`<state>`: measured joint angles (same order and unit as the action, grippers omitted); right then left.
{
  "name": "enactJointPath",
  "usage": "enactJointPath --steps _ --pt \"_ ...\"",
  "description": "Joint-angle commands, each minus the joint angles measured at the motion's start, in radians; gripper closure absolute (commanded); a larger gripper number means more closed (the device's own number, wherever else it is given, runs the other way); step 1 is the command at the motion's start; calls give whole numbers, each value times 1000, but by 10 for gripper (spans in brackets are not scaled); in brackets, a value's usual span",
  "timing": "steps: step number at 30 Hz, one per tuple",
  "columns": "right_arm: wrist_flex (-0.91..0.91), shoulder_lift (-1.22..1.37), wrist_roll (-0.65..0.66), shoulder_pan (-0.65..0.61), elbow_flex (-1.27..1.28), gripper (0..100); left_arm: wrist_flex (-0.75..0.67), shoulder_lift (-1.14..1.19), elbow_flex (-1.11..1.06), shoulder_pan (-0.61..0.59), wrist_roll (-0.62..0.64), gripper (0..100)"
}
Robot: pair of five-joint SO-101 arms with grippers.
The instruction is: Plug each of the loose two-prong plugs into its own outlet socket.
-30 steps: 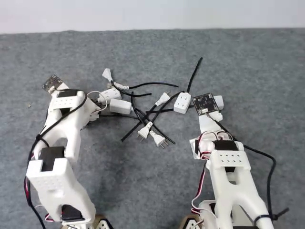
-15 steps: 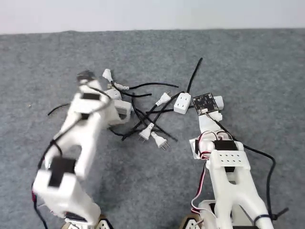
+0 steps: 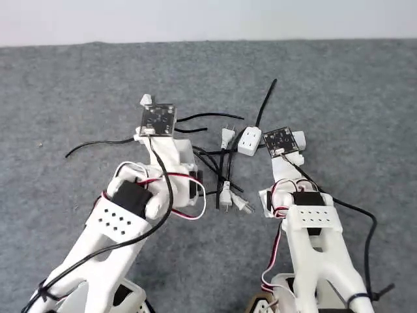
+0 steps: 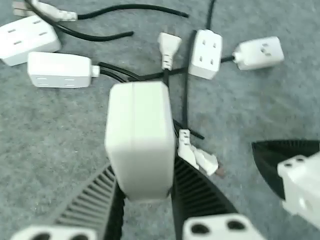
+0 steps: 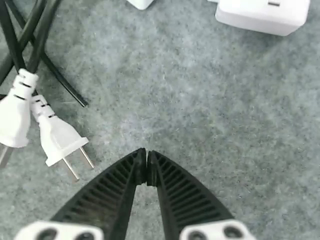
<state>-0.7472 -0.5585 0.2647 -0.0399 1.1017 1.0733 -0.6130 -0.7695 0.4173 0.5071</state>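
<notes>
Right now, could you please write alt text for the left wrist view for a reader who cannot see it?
The left tool grips a white rectangular plastic outlet block over grey carpet. Beyond lie black cords, a white two-prong plug and more white socket blocks.

A grey, felt-like mat [image 3: 365, 98] lies under both pairs of jaws and spreads out on every side of them. Beyond the jaws, along the mat's far edge, stands a plain pale wall [image 3: 208, 19]
</notes>
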Motion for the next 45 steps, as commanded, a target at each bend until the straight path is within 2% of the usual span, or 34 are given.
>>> enactJointPath --steps 1,5,12,16,22,26,28,32,38,45 --pt "-1 -1 3 1 -11 986 8 -2 79 15 -5 987" --pt "-1 -1 2 1 -11 986 40 11 173 -41 -5 987" --pt "-1 -1 -25 1 -11 986 285 25 483 -115 -9 938" --pt "-1 -1 -25 1 -11 986 388 189 573 -118 -9 974" --pt "-1 -1 -25 1 -11 986 341 551 533 -167 32 987" --pt "-1 -1 -23 2 -11 986 117 632 348 -181 52 987" --pt "-1 -1 -23 2 -11 986 18 623 252 -178 52 987" --pt "-1 -1 -23 4 -11 986 -21 559 176 -187 52 950" --pt "-2 -1 -21 25 -11 986 -17 473 110 -180 86 681" --pt "-4 -1 -23 27 -11 946 80 252 96 -181 9 685"
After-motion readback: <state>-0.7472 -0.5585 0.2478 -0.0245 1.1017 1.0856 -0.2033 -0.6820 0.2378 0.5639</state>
